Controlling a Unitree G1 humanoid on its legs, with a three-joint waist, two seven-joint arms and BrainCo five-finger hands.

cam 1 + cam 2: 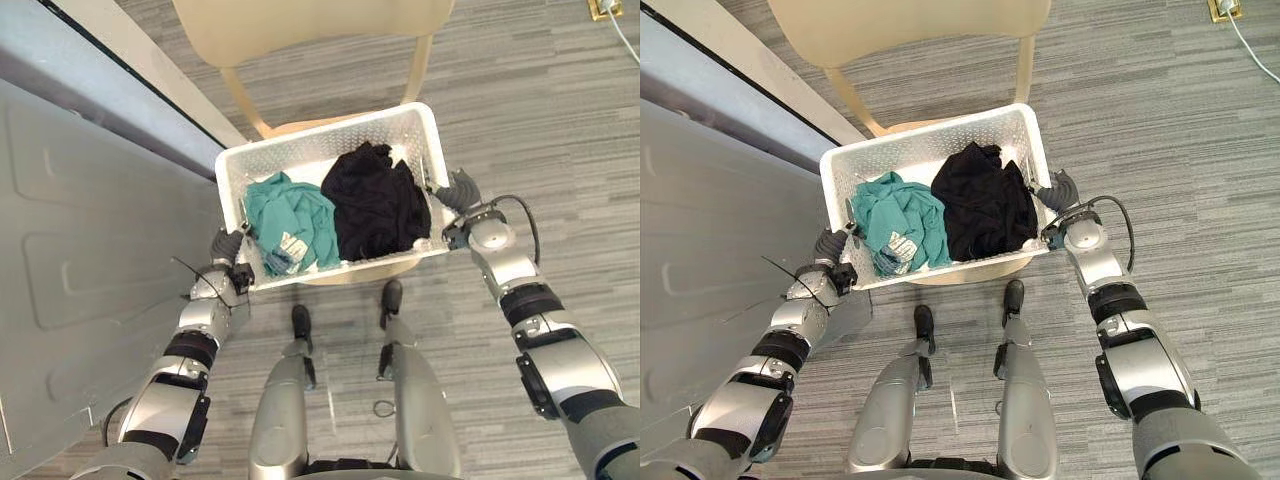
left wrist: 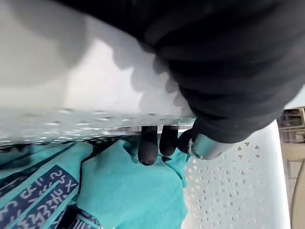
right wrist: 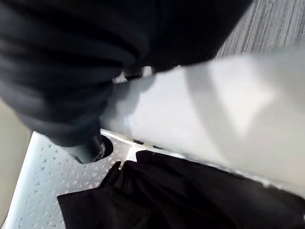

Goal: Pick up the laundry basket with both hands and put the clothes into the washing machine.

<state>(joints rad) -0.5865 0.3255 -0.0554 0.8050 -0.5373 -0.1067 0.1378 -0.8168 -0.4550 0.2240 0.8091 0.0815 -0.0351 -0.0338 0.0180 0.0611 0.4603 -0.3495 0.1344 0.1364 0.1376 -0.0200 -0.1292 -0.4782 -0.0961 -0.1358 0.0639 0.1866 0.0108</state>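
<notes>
1. A white perforated plastic laundry basket [image 1: 322, 130] sits between the two hands, over the seat of a beige wooden chair [image 1: 300, 30]. I cannot tell whether it rests on the seat or hangs just clear of it.
2. The left hand [image 1: 226, 246] is at the basket's left short side, by the near corner. In the left wrist view its dark fingertips [image 2: 147, 149] curl over the rim and down inside, but it is letting go of the basket.
3. The right hand [image 1: 460, 190] meets the opposite short side, touching the rim. In the right wrist view a dark-tipped finger [image 3: 89, 151] hooks past the rim into the basket, but this hand is letting go of it too.
4. Inside, a crumpled teal printed garment [image 1: 290, 220] lies on the left half, right under the left fingertips.
5. A bunched black cloth garment [image 1: 375, 205] fills the right half, just beside the teal one and reaching the right wall.
6. A flat grey panel [image 1: 90, 230] stands along the robot's left, near the basket; grey striped carpet [image 1: 530, 110] covers the floor.
</notes>
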